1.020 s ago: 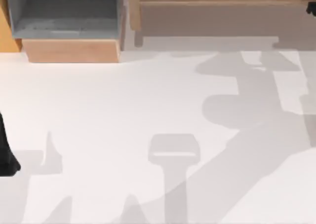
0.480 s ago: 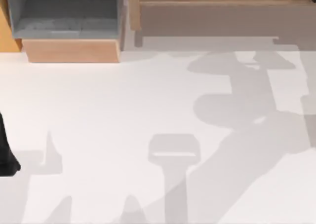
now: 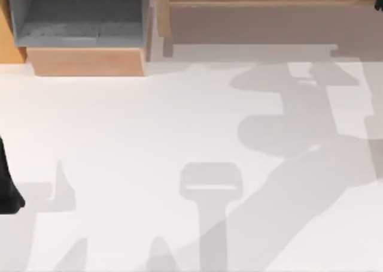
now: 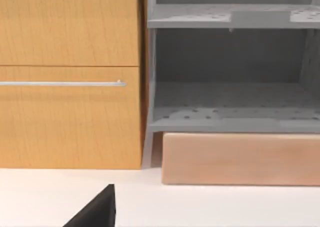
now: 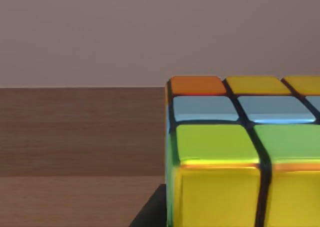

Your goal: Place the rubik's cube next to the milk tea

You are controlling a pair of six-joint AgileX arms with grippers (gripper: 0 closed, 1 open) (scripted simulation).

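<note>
Arm shadow (image 3: 281,128) shifted; rubik's cube (image 5: 240,157) close.

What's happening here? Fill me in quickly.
The rubik's cube sits very close in front of the right arm's wrist camera, before a wooden surface and a plain wall; whether the arm is gripping it cannot be seen. The left arm is parked at the left edge of the white table. Its wrist camera faces a wooden cabinet and a grey shelf unit. From above, the table carries shadows.
</note>
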